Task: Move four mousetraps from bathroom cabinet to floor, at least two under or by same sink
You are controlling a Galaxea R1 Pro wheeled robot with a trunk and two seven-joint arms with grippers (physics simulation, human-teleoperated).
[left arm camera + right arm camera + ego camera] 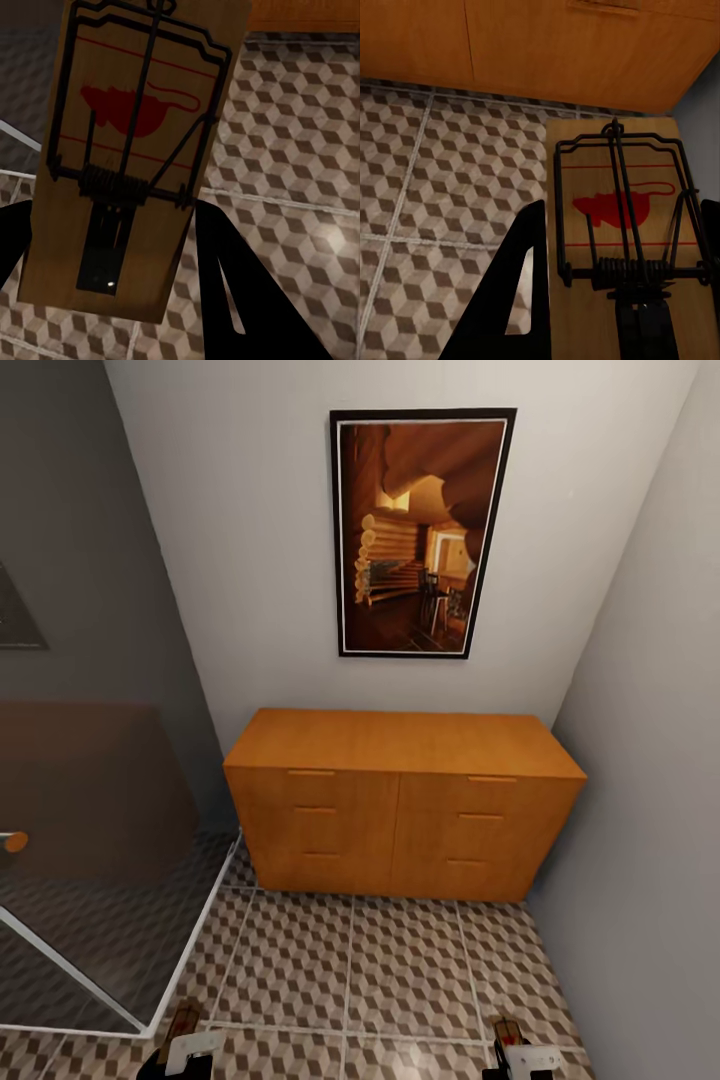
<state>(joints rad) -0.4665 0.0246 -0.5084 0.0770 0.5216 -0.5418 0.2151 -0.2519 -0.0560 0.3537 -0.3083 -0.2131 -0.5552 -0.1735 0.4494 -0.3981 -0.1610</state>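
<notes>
both grippers, left (190,1050) and right (522,1055), clamp a mousetrap (127,157) each (622,247); dropped away from the sink, neither trap counts.

Cabinet (404,805) below picture (420,532)

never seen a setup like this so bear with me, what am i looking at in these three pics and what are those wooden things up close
It is a simulated two-armed robot on wheels. The big picture comes from its head camera, looking down at an orange-brown cabinet with shut drawers, standing on the patterned bathroom floor. The grippers peek in at the bottom edge. The other two pictures come from cameras on its wrists. Each shows a mousetrap between dark fingers: one in the left gripper, one in the right gripper. Both seem held above the tiles, not yet put down.
</notes>
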